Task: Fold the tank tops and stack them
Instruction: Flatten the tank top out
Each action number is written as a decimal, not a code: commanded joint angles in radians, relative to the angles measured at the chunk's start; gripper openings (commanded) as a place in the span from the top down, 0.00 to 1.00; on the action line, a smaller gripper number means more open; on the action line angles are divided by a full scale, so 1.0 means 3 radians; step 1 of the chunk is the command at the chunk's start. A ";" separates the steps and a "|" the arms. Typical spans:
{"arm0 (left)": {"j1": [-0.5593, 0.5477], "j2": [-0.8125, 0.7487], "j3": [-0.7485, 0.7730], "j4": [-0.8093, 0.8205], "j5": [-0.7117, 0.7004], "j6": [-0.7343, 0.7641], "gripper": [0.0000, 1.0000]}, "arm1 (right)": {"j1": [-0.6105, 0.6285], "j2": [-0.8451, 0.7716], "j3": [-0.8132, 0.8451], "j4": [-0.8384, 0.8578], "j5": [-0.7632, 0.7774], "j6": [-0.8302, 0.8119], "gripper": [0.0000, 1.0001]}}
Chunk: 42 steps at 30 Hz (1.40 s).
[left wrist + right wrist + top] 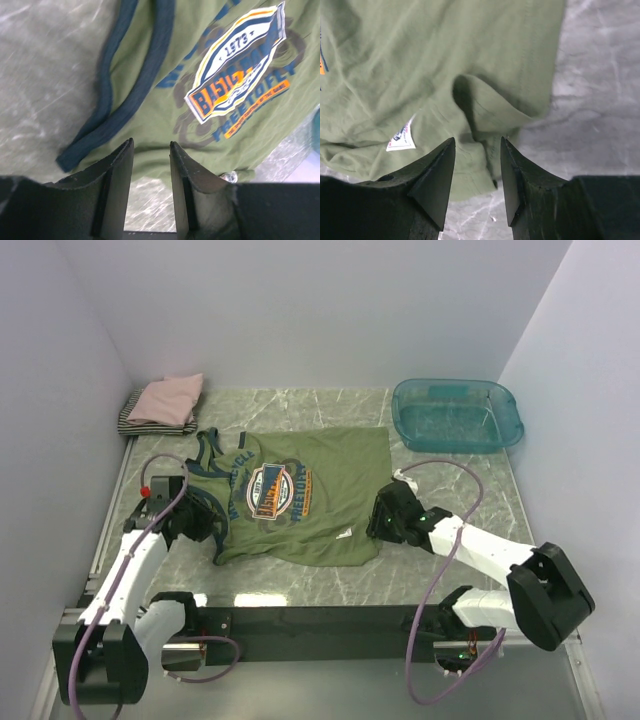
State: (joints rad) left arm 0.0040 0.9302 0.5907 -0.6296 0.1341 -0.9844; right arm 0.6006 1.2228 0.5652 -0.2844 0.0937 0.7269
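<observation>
The marble tabletop (330, 585) carries the olive-green tank top (330, 510), spread flat at its middle with the print up and the straps toward the left edge. The teal tub (455, 443) sits in the far right corner. In the far left corner a folded pink tank top (165, 398) lies on a striped one (150, 425). The left gripper (205, 525) hangs over the shirt's strap end — jaws parted, holding nothing. The right gripper (380, 520) is over the rumpled hem, also spread and gripping nothing.
</observation>
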 commanded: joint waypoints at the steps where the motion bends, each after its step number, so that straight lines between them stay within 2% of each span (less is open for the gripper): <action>1: 0.0007 0.0176 0.0240 0.0309 -0.0023 0.0070 0.59 | 0.0074 0.0111 0.0207 0.0268 0.0097 -0.0102 0.51; 14: 0.0007 0.0519 0.0439 0.0478 -0.0023 0.0126 0.60 | 0.0293 0.0321 0.0095 0.0273 0.0122 0.0098 0.55; 24: 0.0007 0.0550 0.0455 0.0519 0.0013 0.0147 0.60 | 0.0401 -0.0133 -0.0063 0.0028 0.0260 0.0272 0.56; 28: 0.0007 0.0560 0.0429 0.0549 0.0044 0.0147 0.61 | 0.0406 -0.0231 -0.0094 -0.0054 0.0276 0.0287 0.69; 29: 0.0007 0.0560 0.0429 0.0554 0.0049 0.0142 0.61 | 0.0406 -0.0231 -0.0104 -0.0069 0.0296 0.0292 0.69; 34: 0.0007 0.0571 0.0409 0.0585 0.0085 0.0142 0.61 | 0.0406 -0.0093 -0.0048 -0.0100 0.0429 0.0272 0.68; 42: 0.0007 0.0555 0.0378 0.0606 0.0110 0.0142 0.62 | 0.0401 0.0250 0.0023 0.0262 0.0440 0.0108 0.67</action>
State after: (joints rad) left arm 0.0044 1.0988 0.6926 -0.4767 0.1486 -0.9581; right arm 0.7158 1.2827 0.5488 -0.2790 0.1932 0.7860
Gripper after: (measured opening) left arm 0.380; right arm 0.322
